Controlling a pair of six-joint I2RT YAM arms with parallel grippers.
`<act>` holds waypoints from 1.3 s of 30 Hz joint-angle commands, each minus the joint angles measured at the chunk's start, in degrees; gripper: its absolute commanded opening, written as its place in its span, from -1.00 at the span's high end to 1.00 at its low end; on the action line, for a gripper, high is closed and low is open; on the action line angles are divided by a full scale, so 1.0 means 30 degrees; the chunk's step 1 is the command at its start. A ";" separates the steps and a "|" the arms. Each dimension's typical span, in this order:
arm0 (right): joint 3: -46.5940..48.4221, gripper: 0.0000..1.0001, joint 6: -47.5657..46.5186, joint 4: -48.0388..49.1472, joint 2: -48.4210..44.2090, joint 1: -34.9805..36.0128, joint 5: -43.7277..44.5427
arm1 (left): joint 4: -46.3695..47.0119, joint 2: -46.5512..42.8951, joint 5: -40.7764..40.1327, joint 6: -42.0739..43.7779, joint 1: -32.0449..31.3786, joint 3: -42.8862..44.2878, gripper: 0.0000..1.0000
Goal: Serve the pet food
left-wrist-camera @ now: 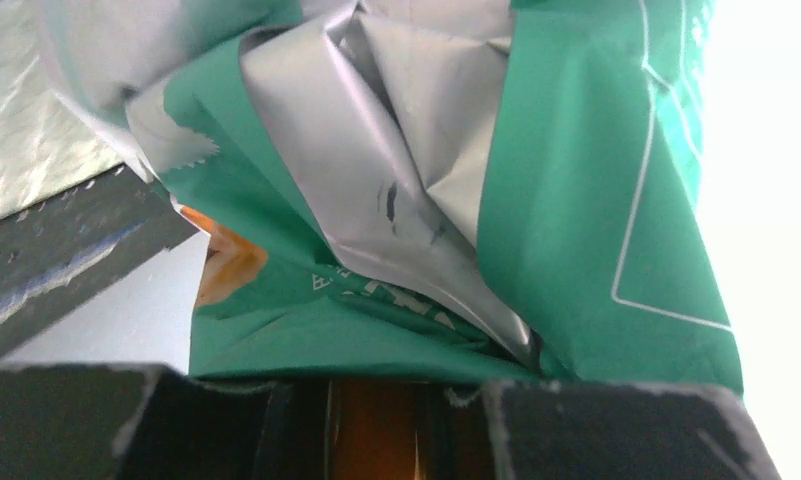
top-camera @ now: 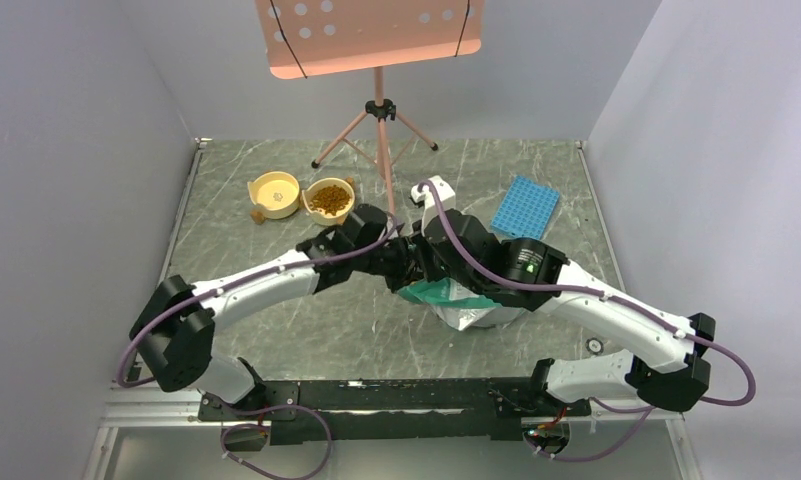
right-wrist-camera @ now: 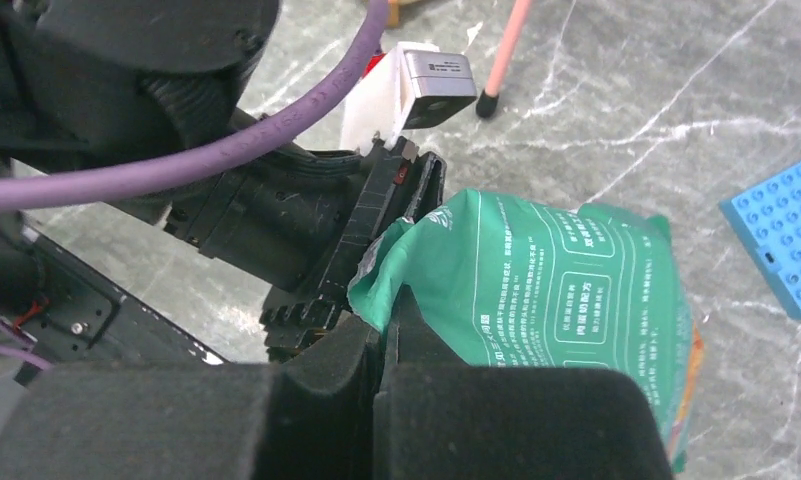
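The pet food is a heap of brown kibble in a cream bowl at the back left. The teal-green bag sits mid-table with its silver lining showing; any kibble inside it is hidden. My left gripper is shut on the bag's top edge, and the crumpled bag fills its wrist view above the gripper. My right gripper is shut on the same edge beside it. In the right wrist view the gripper pinches the bag next to the left gripper.
A second cream bowl stands left of the filled one. A pink music stand's tripod stands behind the bowls. A blue studded plate lies at the back right. Grey walls close both sides.
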 commanded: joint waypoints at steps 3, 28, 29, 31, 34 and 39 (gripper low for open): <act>0.0178 1.00 0.0920 0.2159 -0.2388 0.0066 -0.0428 | 1.8517 0.3496 -0.0436 -0.1127 -0.0012 -0.7321 1.00; 0.0951 1.00 -0.1276 0.0798 -0.3800 -0.4295 0.2516 | 1.7520 -0.4795 0.3720 0.3855 0.1954 -0.9518 1.00; 0.0869 1.00 -0.1348 0.0764 -0.3822 -0.4312 0.2502 | 1.6980 -0.5265 0.3775 0.3977 0.2022 -0.9518 1.00; 0.0626 1.00 -0.1366 0.0759 -0.3932 -0.4342 0.2530 | 1.6241 -0.6184 0.3861 0.4090 0.2097 -0.9594 1.00; 0.0312 1.00 -0.1352 0.0734 -0.4062 -0.4373 0.2431 | 1.4561 -0.7591 0.3837 0.4352 0.2213 -0.9628 1.00; 0.0189 1.00 -0.1417 0.0511 -0.4092 -0.4389 0.2233 | 1.3839 -0.9216 0.3621 0.3826 0.2327 -1.0153 1.00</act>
